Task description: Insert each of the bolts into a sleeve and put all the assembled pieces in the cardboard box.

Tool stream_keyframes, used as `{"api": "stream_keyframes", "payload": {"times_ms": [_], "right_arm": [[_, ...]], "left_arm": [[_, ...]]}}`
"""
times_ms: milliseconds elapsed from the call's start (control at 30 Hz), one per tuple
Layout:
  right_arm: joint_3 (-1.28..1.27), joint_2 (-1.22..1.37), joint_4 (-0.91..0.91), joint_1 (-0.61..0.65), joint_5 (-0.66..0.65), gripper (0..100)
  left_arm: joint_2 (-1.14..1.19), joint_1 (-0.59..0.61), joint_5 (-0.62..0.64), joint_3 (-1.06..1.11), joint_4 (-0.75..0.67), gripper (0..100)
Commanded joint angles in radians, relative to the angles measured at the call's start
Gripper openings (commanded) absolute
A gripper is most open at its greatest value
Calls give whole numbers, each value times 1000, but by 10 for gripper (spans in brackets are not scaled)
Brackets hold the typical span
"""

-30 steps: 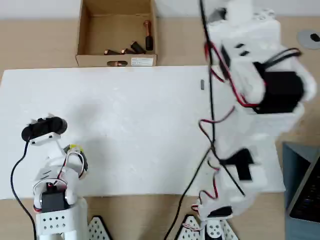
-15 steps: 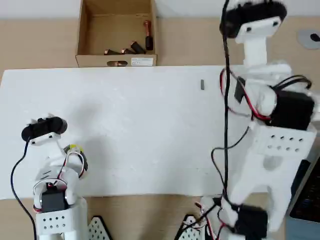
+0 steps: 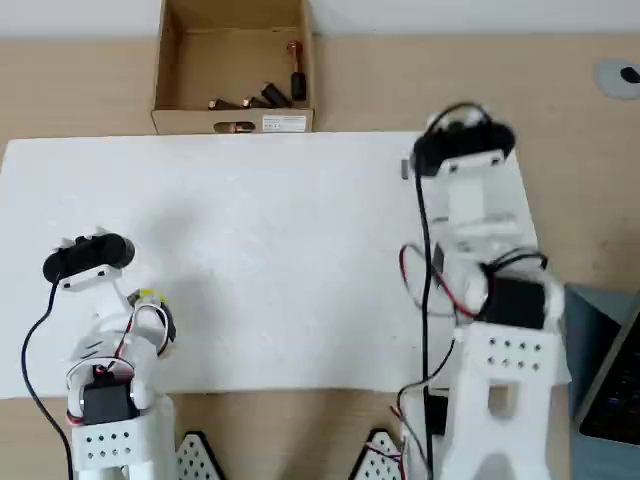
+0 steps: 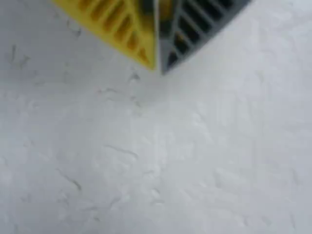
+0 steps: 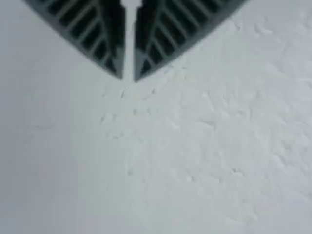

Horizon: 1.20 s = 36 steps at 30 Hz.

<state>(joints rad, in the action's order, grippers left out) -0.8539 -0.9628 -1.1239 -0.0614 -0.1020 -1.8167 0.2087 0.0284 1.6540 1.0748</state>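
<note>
The cardboard box (image 3: 180, 60) stands at the table's far edge, left of centre. Several dark and copper-coloured bolt-and-sleeve pieces (image 3: 270, 95) lie in its near right corner, and one copper piece (image 3: 235, 127) rests along its front wall. A small grey piece (image 3: 404, 168) lies on the white mat beside the right arm's head (image 3: 463, 150). My left gripper (image 4: 157, 62), one finger yellow and one grey, points down at the bare mat, shut on nothing. My right gripper (image 5: 127, 74) hangs just over the mat, its dark fingers together with nothing between them.
The white mat (image 3: 270, 260) covers most of the table. The left arm (image 3: 100, 330) sits folded at the near left. A laptop corner (image 3: 605, 380) juts in at the near right, and a grey disc (image 3: 620, 75) lies at the far right.
The right arm has swung down from high over the table's far right and folded in over the mat's right side. The left arm has not moved.
</note>
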Motion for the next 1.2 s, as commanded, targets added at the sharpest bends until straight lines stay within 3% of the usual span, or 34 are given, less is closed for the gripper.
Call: {"api": "stream_keyframes", "payload": {"times_ms": [0,367,1167], "right_arm": [[-183,-111,124,-2,8,9],[-657,-337,423,41,8,9],[-848,-696,420,77,44,11]], "left_arm": [[-5,2,-2,-8,-18,3],[-5,2,-2,-8,-18,3],[-5,2,-2,-8,-18,3]]}}
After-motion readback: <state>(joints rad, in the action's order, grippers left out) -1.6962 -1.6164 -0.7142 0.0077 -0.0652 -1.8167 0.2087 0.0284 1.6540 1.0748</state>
